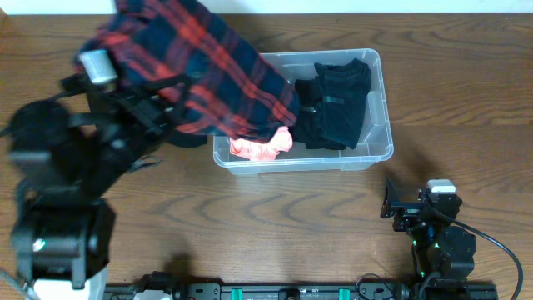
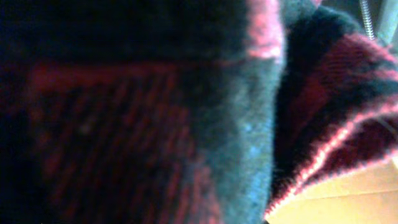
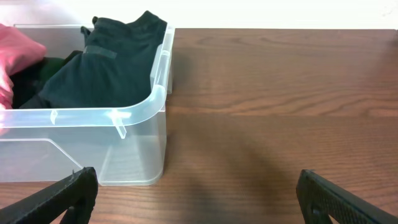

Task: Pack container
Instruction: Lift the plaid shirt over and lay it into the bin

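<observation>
Partly packed: the clear container (image 1: 350, 158) sits on the table (image 1: 483, 83) holding a black garment (image 1: 333, 100) and pink cloth (image 1: 262, 148). The left gripper (image 1: 158, 112) clutches a plaid shirt (image 1: 208, 58) over it (not yet in); the right gripper (image 3: 196, 190) gapes wide, empty.

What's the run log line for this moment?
left tool: hidden by plaid cloth over container | right tool: open, empty | container: black garment, pink cloth inside

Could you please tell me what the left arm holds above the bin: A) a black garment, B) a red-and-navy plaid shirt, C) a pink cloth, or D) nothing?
B: the plaid shirt hangs from the left end effector over the bin, filling the left wrist view.
</observation>
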Controlling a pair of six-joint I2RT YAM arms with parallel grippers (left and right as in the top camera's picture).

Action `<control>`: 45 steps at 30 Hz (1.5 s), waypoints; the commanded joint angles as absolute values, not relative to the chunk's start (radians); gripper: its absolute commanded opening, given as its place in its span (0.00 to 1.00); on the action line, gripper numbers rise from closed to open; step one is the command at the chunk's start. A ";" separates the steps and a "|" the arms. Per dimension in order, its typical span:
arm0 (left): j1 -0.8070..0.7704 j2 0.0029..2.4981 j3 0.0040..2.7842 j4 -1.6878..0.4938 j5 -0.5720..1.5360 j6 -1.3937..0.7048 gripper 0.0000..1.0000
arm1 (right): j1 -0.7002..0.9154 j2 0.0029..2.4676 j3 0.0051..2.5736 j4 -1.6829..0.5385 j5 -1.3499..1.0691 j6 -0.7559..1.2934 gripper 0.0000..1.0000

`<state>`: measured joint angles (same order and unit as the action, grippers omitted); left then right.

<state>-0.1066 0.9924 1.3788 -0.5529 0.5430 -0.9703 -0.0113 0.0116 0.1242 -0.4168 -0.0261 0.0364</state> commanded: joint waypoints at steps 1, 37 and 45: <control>-0.312 1.074 1.394 -0.475 0.183 -1.084 0.06 | -0.019 0.006 0.121 -0.415 -0.027 0.021 0.99; -0.714 1.620 1.394 -0.973 -0.441 -0.994 0.70 | -0.019 0.006 0.121 -0.415 -0.027 0.021 0.99; -0.616 1.485 1.394 -0.893 -0.453 -0.786 0.71 | -0.019 0.006 0.121 -0.415 -0.027 0.021 0.99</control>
<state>-0.6582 1.5429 1.3808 -0.9390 -0.4221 -0.9394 -0.0113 0.0116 0.1238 -0.4152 -0.0261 0.0364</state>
